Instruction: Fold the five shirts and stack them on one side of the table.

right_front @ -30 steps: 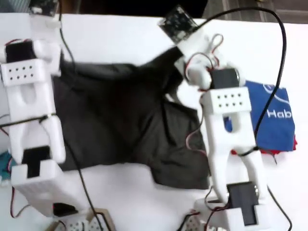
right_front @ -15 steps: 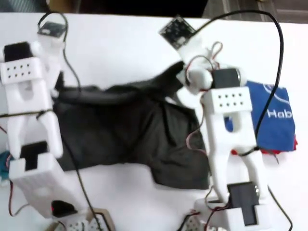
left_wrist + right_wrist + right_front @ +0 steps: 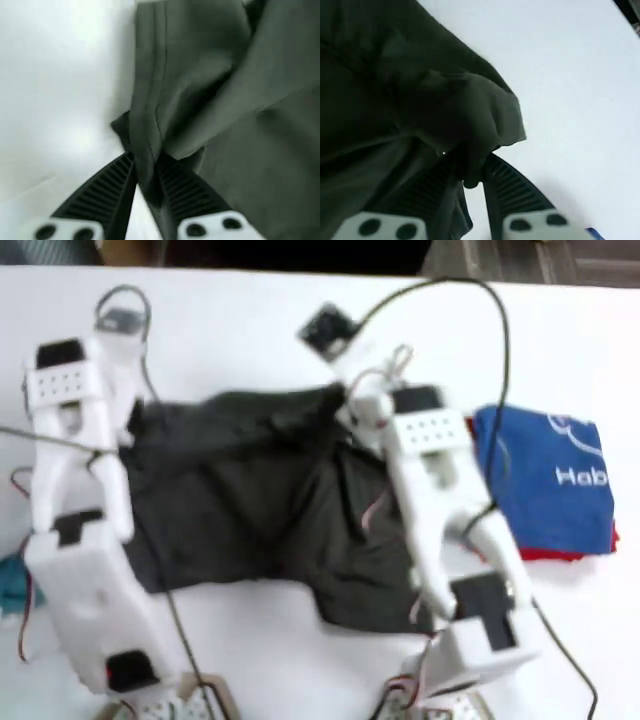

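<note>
- Left gripper point(image 3: 145, 167) clamps the dark shirt point(image 3: 240, 510) at its far hem, arm stretched forward.
- Right gripper point(image 3: 470, 167) pinches the same hem, arm angled inward.
- Dark shirt lies beneath both arms, beside a blue shirt point(image 3: 545, 480).

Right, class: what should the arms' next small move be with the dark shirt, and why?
Probably draw both arms toward the near hem, laying the far edge over. The left gripper and right gripper each have jaws shut on the far edge of the dark shirt, which lies mostly spread on the table.
</note>
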